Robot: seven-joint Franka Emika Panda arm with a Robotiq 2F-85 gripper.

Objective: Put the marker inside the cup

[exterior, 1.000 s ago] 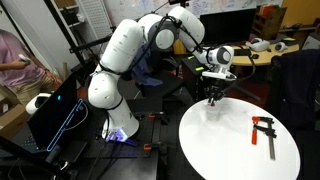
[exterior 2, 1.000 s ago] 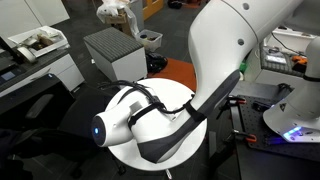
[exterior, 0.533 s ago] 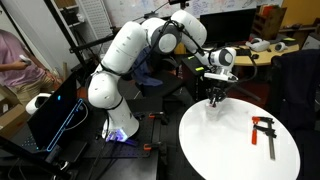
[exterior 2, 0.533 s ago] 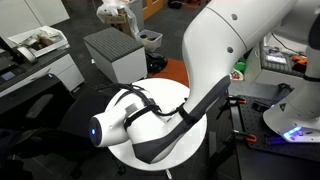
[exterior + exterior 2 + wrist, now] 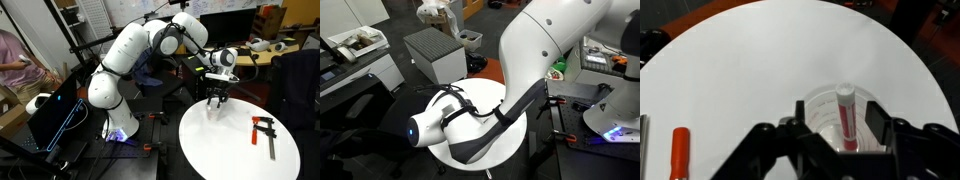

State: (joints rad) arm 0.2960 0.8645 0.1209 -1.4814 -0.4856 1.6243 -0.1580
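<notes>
The marker, a thin red stick with a pale tip, stands leaning inside the clear plastic cup. The cup sits near the edge of the round white tabletop. The gripper hangs over the cup with its jaws wide, a finger on either side of the marker, neither touching it.

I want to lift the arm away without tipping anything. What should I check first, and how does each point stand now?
1. The thin red marker sits inside the small clear plastic cup: ok.
2. The gripper has its jaws open, off the marker: ok.
3. Cup upright on the white round table: ok.
4. Jaws clear of the cup's rim: cannot tell, they sit close beside it.
5. The red-and-black bar clamp lies well away from the cup: ok.
</notes>
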